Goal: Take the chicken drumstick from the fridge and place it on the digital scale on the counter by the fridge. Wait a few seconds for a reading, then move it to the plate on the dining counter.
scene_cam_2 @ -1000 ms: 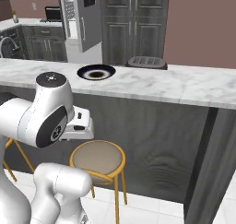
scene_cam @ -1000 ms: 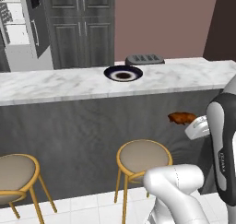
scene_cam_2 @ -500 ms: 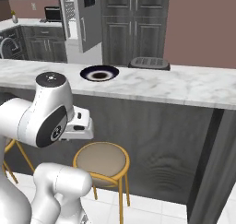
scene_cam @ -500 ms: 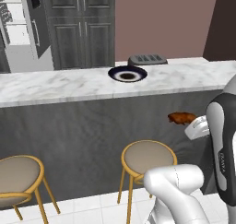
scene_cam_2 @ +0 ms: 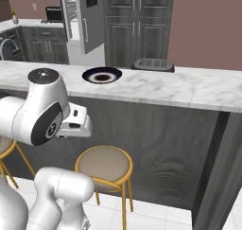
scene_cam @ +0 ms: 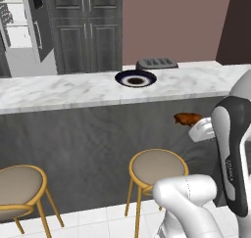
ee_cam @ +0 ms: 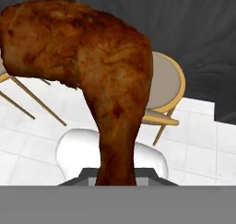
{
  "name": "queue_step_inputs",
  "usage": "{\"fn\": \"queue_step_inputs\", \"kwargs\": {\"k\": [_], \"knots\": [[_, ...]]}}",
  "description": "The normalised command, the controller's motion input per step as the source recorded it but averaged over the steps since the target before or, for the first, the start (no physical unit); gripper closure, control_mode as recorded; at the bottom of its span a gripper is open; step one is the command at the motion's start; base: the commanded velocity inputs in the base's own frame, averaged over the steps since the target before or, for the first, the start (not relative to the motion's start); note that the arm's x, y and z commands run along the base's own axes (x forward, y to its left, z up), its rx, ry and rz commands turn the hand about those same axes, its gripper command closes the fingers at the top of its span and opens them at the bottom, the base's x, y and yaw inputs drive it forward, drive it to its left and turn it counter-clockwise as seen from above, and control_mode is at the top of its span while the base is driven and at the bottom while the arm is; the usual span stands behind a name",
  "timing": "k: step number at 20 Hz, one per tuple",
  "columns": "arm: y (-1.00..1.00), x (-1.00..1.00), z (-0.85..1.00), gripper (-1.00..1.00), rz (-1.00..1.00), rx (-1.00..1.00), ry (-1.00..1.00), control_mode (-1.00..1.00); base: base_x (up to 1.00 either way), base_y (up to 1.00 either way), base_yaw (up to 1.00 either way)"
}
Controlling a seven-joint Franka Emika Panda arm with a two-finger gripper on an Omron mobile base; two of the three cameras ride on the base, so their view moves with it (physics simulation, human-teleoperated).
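Ahead of the pincer [scene_cam: 192, 125] and above it, in the left base view, the plate [scene_cam: 136, 79] sits on the white marble worktop [scene_cam: 63, 91] of the dining counter, and the chicken drumstick [scene_cam: 187, 119] juts from the pincer's tip, low against the dark panelled base and well short of the plate. The whole picture has slid rightward compared with a second ago: the plate and the yellow-legged stool [scene_cam: 158, 167] sit further right in the picture while the drumstick holds its place against the arm, so it is the base that has driven, not the things. That brings the pincer closer to level with the plate, and I judge the carry to the plate to be under way, with a lift over the worktop's edge yet to come.

Up and beyond the pincer in the right base view, the plate [scene_cam_2: 101, 75] lies on the worktop with a grey toaster [scene_cam_2: 152, 64] behind it and the fridge [scene_cam_2: 80, 16] further back; here too plate and stool [scene_cam_2: 105, 165] have shifted right since the earlier picture.

Straight out from the pincer in the hand view, the drumstick [ee_cam: 92, 66] looms large, its narrow end pinched between the pressed-together tips, a stool seat [ee_cam: 165, 85] and white floor tiles [ee_cam: 203, 140] beyond
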Motion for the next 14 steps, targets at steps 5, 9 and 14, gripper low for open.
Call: {"fn": "queue_step_inputs", "kwargs": {"k": [5,9,14], "knots": [[0.18,0.00,0.67,1.00,-0.06,0.14,-0.28,-1.00,0.00,0.00,0.00],[0.14,0.04,0.64,1.00,-0.06,0.13,-0.20,-1.00,0.00,0.00,0.00],[0.17,0.59,0.36,1.00,-0.07,0.05,-0.08,-1.00,0.00,0.00,0.00]]}}
